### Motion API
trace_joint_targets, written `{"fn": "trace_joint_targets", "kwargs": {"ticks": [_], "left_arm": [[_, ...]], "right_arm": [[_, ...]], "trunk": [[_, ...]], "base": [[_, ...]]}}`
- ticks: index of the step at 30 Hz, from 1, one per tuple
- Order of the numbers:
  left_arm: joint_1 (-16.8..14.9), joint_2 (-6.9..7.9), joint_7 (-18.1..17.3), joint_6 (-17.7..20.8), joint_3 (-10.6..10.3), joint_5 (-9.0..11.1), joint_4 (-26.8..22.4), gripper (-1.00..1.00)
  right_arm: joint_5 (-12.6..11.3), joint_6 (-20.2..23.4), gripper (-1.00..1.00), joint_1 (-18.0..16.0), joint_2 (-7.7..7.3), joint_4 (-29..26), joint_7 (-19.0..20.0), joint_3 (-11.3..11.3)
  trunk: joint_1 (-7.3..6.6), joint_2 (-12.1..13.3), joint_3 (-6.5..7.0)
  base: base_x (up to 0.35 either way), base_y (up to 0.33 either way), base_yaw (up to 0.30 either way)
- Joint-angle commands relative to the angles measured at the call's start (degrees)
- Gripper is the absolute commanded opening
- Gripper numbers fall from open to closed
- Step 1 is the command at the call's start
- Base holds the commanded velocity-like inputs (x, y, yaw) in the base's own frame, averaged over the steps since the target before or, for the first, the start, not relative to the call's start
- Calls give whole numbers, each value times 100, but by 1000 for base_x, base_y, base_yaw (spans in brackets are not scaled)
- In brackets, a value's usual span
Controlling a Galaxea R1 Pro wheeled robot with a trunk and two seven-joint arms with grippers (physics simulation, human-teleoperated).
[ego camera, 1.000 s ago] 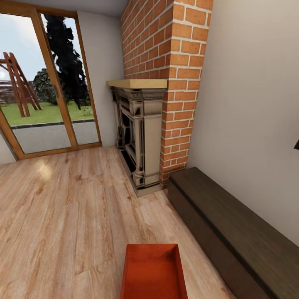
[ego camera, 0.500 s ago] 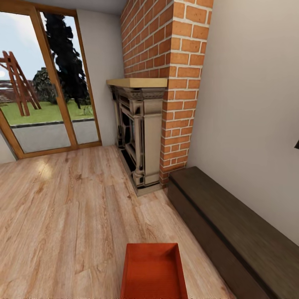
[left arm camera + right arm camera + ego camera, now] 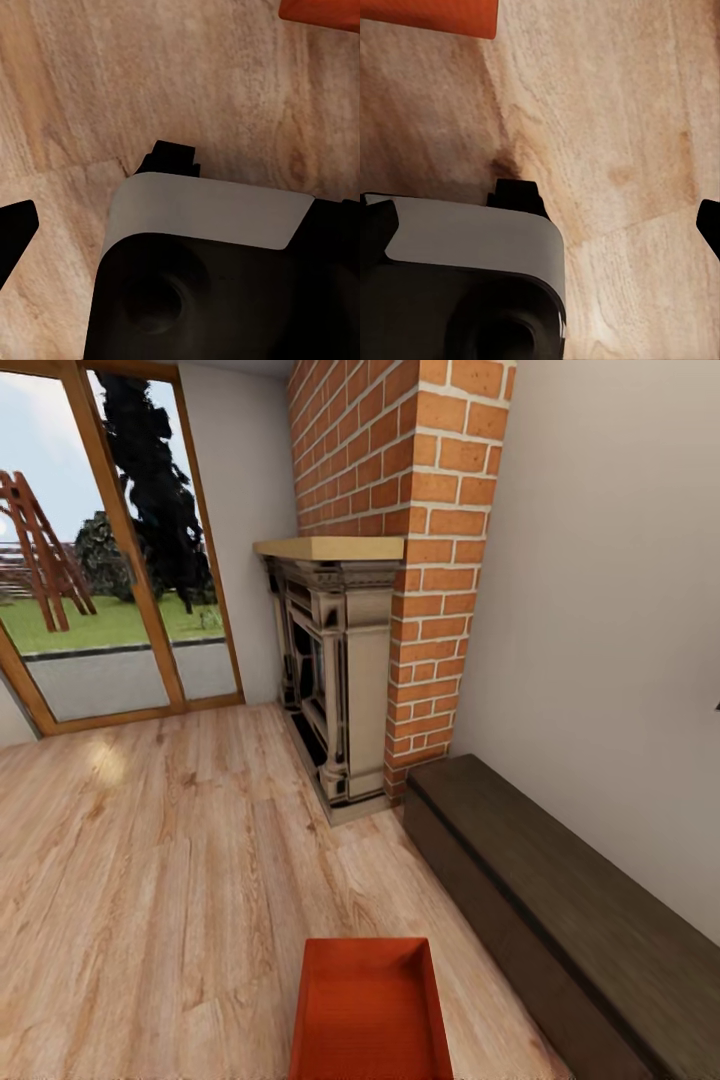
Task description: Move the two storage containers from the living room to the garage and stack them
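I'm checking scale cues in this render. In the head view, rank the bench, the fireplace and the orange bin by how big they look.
1. Bench
2. Fireplace, though its distance makes the first two uncertain.
3. Bin, cut off by the frame's bottom edge.

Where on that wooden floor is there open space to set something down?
The widest bare stretch of wood-plank floor runs from the glass doors to beside the orange-red container. It is crowded on the other side: only a narrow strip lies between the container and the dark bench, and the fireplace closes off the corner.
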Motion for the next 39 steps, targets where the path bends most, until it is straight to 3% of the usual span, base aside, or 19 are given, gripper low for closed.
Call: {"fn": "trace_joint_targets", "kwargs": {"ticks": [1, 39], "left_arm": [[-2, -2, 14, -2, -2, 41, -2, 100], [-2, -2, 14, -2, -3, 32, -11, 100]], "right_arm": [[-54, -34, 100, -6, 4, 16, -6, 47], [-54, -31, 100, -5, 4, 16, -5, 49]], "trunk": [[-1, -3, -15], [-1, -3, -369]], "base": [[0, 0, 0], [0, 0, 0]]}}
